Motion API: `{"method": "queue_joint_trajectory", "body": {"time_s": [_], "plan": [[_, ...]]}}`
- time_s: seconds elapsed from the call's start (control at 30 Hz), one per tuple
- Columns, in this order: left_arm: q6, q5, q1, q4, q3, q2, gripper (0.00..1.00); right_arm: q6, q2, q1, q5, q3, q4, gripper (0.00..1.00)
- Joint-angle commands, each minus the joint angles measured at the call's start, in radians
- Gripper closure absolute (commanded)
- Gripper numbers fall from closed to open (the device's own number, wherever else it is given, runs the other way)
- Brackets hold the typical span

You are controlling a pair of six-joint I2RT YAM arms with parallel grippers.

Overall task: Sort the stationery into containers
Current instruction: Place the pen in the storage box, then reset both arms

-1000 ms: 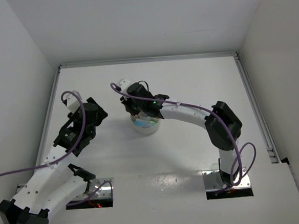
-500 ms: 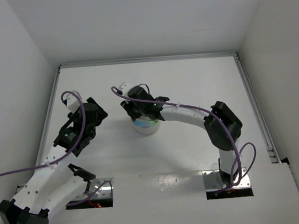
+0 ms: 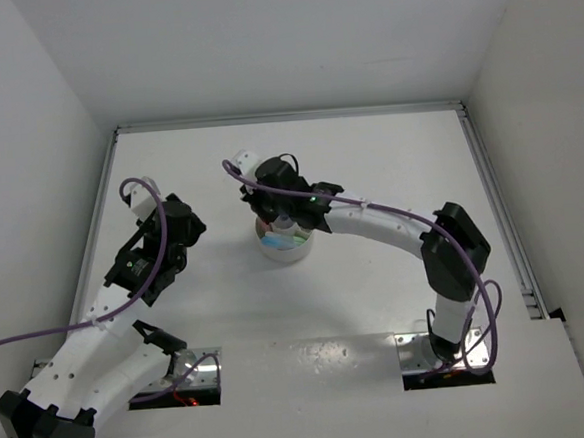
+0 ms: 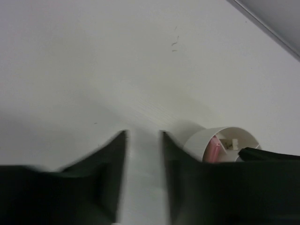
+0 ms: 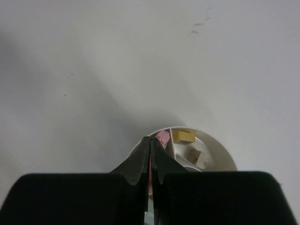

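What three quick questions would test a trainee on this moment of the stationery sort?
1. True or false: the left gripper is open, with only bare table between its fingers.
2. Which gripper is over the divided white dish? A) left gripper B) right gripper C) neither
3. Fill in: in the right wrist view, the compartment just right of the pink piece holds a ____ piece.

Key: 1 true; 2 B; 3 yellow, the yellow piece.
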Motion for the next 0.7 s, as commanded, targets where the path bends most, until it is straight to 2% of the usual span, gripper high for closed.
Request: {"method": "queue_joint_trajectory", "body": {"time_s": [0.0,0.03,0.07,0.17,0.2,0.27,0.3,0.33,0.37,0.4,0.43,0.47,0.5,0.57,0.6,0.67], "plan": [[0.013,0.003,0.02,0.028,0.003,0.007,0.8,-0.039,-0.081,0.006,-0.022,0.063,0.011,1.0],[0.026,0.013,0.02,0.039,0.003,0.007,0.93,-0.054,-0.1,0.006,0.006,0.063,0.011,1.0],[0.036,0.035,0.02,0.039,0.024,0.022,1.0,-0.077,-0.118,0.006,0.045,0.063,0.011,1.0],[0.1,0.065,0.045,0.05,0.088,0.099,1.0,-0.209,-0.192,-0.006,0.323,0.028,0.043,1.0],[0.121,0.088,0.059,0.05,0.109,0.125,1.0,-0.297,-0.212,-0.027,0.445,0.004,0.066,1.0],[0.195,0.111,0.073,0.05,0.145,0.179,0.99,-0.361,-0.3,-0.046,0.52,-0.11,0.141,0.98],[0.226,0.137,0.088,0.05,0.181,0.231,0.71,-0.404,-0.34,-0.067,0.52,-0.188,0.141,0.83],[0.255,0.138,0.088,0.06,0.196,0.255,0.5,-0.404,-0.382,-0.076,0.532,-0.222,0.152,0.75],[0.308,0.148,0.088,0.077,0.207,0.274,0.32,-0.404,-0.456,-0.085,0.532,-0.251,0.152,0.67],[0.338,0.171,0.088,0.096,0.207,0.286,0.17,-0.404,-0.486,-0.102,0.555,-0.3,0.143,0.5],[0.359,0.171,0.088,0.114,0.207,0.286,0.01,-0.404,-0.512,-0.112,0.57,-0.32,0.142,0.43],[0.359,0.18,0.088,0.143,0.207,0.286,0.0,-0.404,-0.532,-0.124,0.584,-0.339,0.13,0.37],[0.37,0.208,0.088,0.16,0.181,0.286,0.0,-0.404,-0.563,-0.15,0.61,-0.375,0.13,0.28],[0.37,0.254,0.128,0.188,0.172,0.257,0.0,-0.404,-0.592,-0.176,0.623,-0.412,0.13,0.22],[0.37,0.286,0.143,0.188,0.146,0.248,0.0,-0.416,-0.624,-0.185,0.639,-0.455,0.13,0.06],[0.37,0.297,0.163,0.209,0.127,0.224,0.0,-0.407,-0.653,-0.199,0.673,-0.493,0.144,0.06]]}}
